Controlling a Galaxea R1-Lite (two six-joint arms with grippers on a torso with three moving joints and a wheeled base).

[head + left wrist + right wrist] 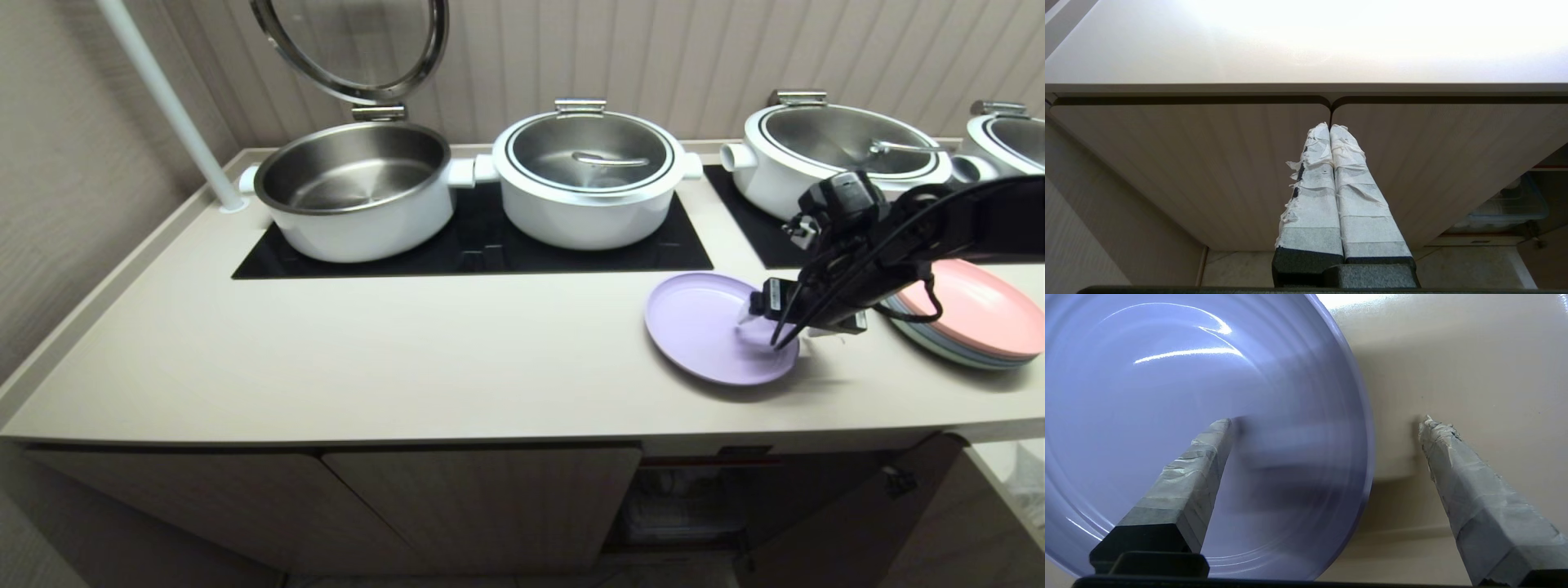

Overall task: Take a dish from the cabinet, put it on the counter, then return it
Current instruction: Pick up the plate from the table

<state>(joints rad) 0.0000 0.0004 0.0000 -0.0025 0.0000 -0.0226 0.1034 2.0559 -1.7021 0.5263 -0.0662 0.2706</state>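
One lavender plate [718, 337] lies flat on the counter [408, 359], at about four o'clock from the closed white pot [589, 177] and just off the black glass panel [490, 245]. The right gripper [775, 322] hangs over the plate's three o'clock rim with its jaws spread wide and released: one finger [1196, 465] stands over the plate's inside, the other [1466, 477] over bare counter, so the rim runs between them without being pinched. That straddle suits either letting the plate go or taking it by the edge for the trip back to the cabinet [490, 498], which I judge is the step ahead. A stack of pink and pastel plates [971, 314] sits just beyond the arm at three o'clock.

The left gripper [1331, 134] is parked low before the cabinet doors, jaws pressed together on nothing. The cabinet's open bay is dark and its contents unclear, and the arm covers part of the plate's rim.
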